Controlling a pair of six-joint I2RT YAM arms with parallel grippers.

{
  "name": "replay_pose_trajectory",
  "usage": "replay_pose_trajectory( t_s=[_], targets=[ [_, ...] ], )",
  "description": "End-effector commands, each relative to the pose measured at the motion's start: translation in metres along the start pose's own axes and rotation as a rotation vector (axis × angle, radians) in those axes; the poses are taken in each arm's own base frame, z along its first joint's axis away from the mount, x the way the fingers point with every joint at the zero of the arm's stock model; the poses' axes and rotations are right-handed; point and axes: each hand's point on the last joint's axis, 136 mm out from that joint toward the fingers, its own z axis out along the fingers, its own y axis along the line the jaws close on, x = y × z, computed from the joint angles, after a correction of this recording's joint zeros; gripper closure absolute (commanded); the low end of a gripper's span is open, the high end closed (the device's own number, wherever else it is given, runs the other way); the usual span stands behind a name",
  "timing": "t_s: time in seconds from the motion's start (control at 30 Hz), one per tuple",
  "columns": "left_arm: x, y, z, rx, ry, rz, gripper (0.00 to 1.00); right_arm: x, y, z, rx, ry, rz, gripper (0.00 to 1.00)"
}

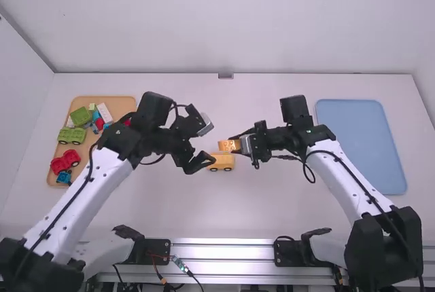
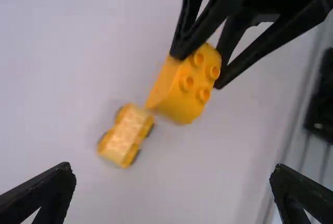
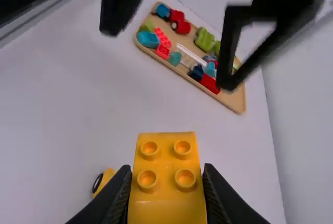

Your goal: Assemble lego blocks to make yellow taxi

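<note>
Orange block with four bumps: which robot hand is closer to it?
Right. The right gripper holds the block between its fingers; the left gripper hangs open across from it, not touching.

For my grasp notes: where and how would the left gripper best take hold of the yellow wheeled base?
Likely across the long sides of the base, midway between the wheels, from above: it stands on them, longer than wide. Come in clear of the yellow brick held near one end.
</note>
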Motion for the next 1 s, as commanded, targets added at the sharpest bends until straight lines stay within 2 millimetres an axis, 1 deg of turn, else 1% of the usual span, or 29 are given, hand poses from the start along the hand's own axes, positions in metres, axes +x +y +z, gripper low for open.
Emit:
replay_pose_trajectory(
  t_s=[0.0,0.07,0.13,0.2,0.23,0.3,0.33,0.4,0.47,0.5,0.53,0.63,0.73,0.77,0.87,0.9,0.97],
  targets=[
    [0.026,0.025,-0.001,-0.173,0.073,-0.025,0.01,-0.001,-0.012,-0.004,0.027,0.001,0.170,0.83],
    [0.032,0.034,-0.001,-0.233,0.084,-0.028,0.01,0.002,-0.014,-0.003,0.032,0.003,0.213,0.83],
    [0.039,0.052,0.003,-0.334,0.080,-0.060,0.01,0.006,-0.016,-0.001,0.036,0.003,0.289,0.83],
    [0.041,0.064,0.005,-0.397,0.064,-0.103,0.01,0.010,-0.018,0.000,0.041,0.009,0.338,0.83],
    [0.044,0.073,0.007,-0.447,0.048,-0.151,0.01,0.017,-0.020,0.003,0.046,0.026,0.385,0.84],
    [0.051,0.080,0.009,-0.486,0.051,-0.176,0.01,0.029,-0.021,0.006,0.054,0.052,0.458,0.87],
    [0.053,0.080,0.010,-0.486,0.054,-0.175,0.01,0.032,-0.021,0.007,0.054,0.060,0.478,0.88],
    [0.057,0.080,0.015,-0.480,0.060,-0.139,0.01,0.051,-0.021,0.009,0.069,0.099,0.574,0.92],
    [0.058,0.083,0.017,-0.490,0.049,-0.137,0.01,0.063,-0.022,0.009,0.080,0.104,0.649,0.93],
    [0.058,0.083,0.018,-0.491,0.049,-0.137,0.01,0.066,-0.022,0.009,0.083,0.105,0.663,0.93],
    [0.059,0.087,0.017,-0.510,0.043,-0.140,0.01,0.076,-0.025,0.008,0.099,0.108,0.720,0.94],
    [0.059,0.088,0.019,-0.518,0.036,-0.142,0.01,0.094,-0.027,0.004,0.126,0.116,0.821,0.97],
    [0.058,0.089,0.020,-0.523,0.026,-0.140,0.01,0.110,-0.024,-0.001,0.171,0.138,0.871,0.98],
    [0.058,0.089,0.020,-0.523,0.026,-0.140,0.01,0.110,-0.024,-0.001,0.171,0.138,0.871,0.98],
    [0.058,0.089,0.019,-0.523,0.026,-0.141,0.01,0.136,-0.029,-0.004,0.298,0.219,0.952,1.00],
    [0.058,0.090,0.019,-0.524,0.026,-0.143,0.01,0.140,-0.027,-0.005,0.326,0.236,0.970,1.00],
    [0.058,0.090,0.019,-0.525,0.026,-0.144,0.01,0.141,-0.022,-0.005,0.349,0.244,0.976,1.00]
  ],
)
